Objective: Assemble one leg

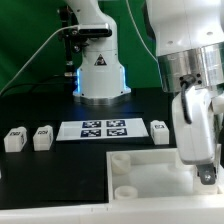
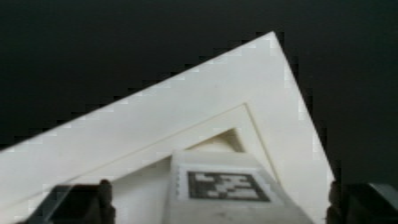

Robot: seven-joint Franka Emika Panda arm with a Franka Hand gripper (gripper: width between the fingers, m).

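Observation:
In the wrist view a leg [image 2: 228, 178], a small white block with a black-and-white tag on its face, stands between my two dark fingers [image 2: 80, 203]. Both fingers are clear of its sides. It sits at a corner of the large flat white tabletop [image 2: 196, 110]. My gripper [image 2: 222, 202] is open around it. In the exterior view the gripper [image 1: 205, 172] hangs over the right part of the tabletop [image 1: 145, 178] and hides this leg. Three more legs lie on the black table: two at the left [image 1: 14, 140] [image 1: 42, 137] and one at the right [image 1: 159, 129].
The marker board [image 1: 105, 129] lies flat behind the tabletop, between the loose legs. The robot base [image 1: 99, 70] stands at the back centre. A round socket [image 1: 122, 160] shows at the tabletop's near left corner.

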